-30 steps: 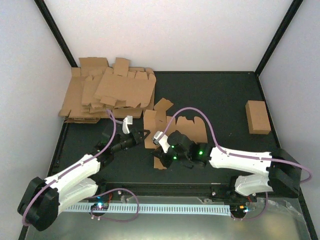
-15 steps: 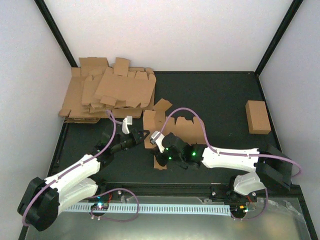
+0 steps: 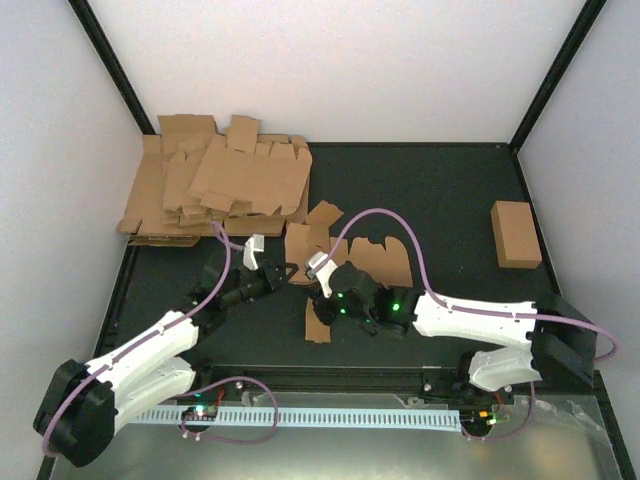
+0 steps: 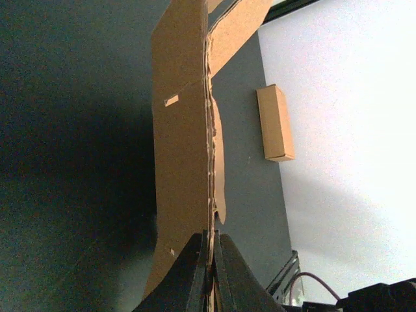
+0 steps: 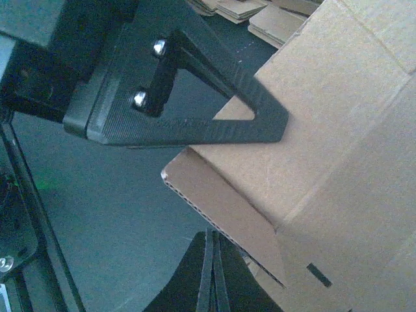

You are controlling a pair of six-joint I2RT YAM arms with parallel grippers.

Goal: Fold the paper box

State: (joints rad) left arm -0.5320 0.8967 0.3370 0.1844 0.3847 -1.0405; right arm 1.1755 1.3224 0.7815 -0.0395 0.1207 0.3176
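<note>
From above, the paper box (image 3: 378,262) is held up unfolded and open above the dark table (image 3: 450,190). The left gripper (image 3: 288,272) bites the box's left edge, and the right gripper (image 3: 312,288) sits just beside it. A pile of flat cardboard (image 3: 225,185) is behind the box to the left. A small closed box (image 3: 516,234) is well off to its right.

The left wrist camera shows its fingers shut on the box's thin edge, likely to hold it steady for bending.

The right wrist camera shows its fingers squeezed together at the box's lower edge. I cannot tell if they pinch any card. The paper box has nothing in it. The closed one hides its inside.
</note>
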